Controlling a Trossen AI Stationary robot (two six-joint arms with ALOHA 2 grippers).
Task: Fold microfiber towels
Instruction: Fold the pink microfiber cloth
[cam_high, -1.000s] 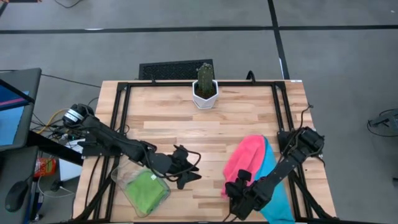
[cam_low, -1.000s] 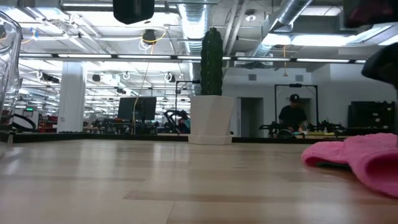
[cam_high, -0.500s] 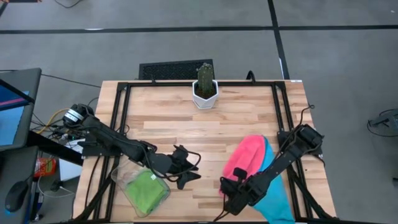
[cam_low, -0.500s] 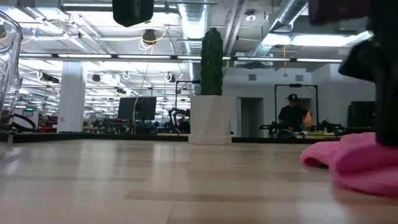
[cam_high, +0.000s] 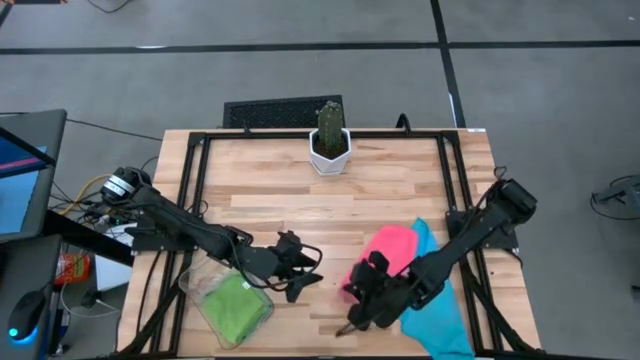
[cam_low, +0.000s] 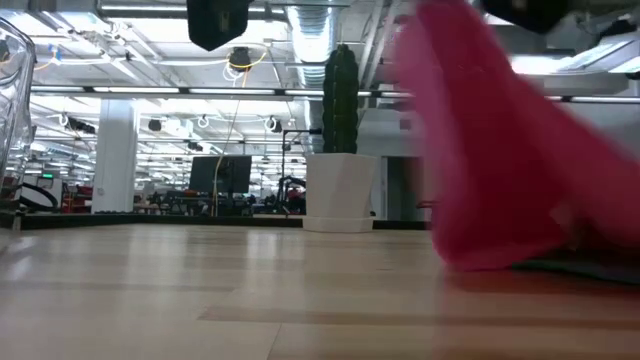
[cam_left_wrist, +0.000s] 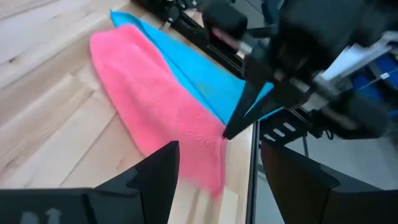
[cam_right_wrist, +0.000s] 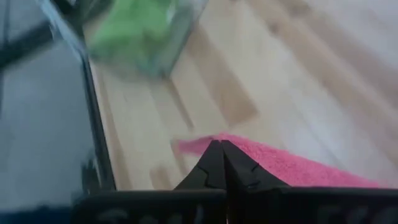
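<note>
A hot pink towel (cam_high: 385, 250) lies partly over a sky blue towel (cam_high: 437, 312) at the table's right front. My right gripper (cam_high: 360, 292) is shut on the pink towel's left end. In the low view the pink towel (cam_low: 490, 150) hangs like a curtain down to the tabletop. My left gripper (cam_high: 306, 272) hovers open near the table's middle front, facing the two towels, with nothing between its fingers (cam_left_wrist: 158, 171). A light green towel (cam_high: 236, 304) lies inside a clear bin (cam_high: 195, 282) at the left front. My right gripper pinches the pink towel's edge (cam_right_wrist: 191, 145) at its near-left end between its two shut fingers; one layer or several, I cannot tell. The fingers slant down from the table's right. That end is raised, and the far part (cam_high: 400, 240) rests on the blue towel and the table.
A white pot with a cactus (cam_high: 329, 140) stands at the far middle of the wooden table (cam_high: 270, 190). A black frame rail (cam_high: 190, 200) runs around the tabletop. Bare wood lies between the pot and the towels.
My right gripper has shut on the pink towel's near-left end and moved up and toward the table's left edge. That end has lifted off the table and the towel has been dragged leftward, baring more of the blue towel, which stays in place.
</note>
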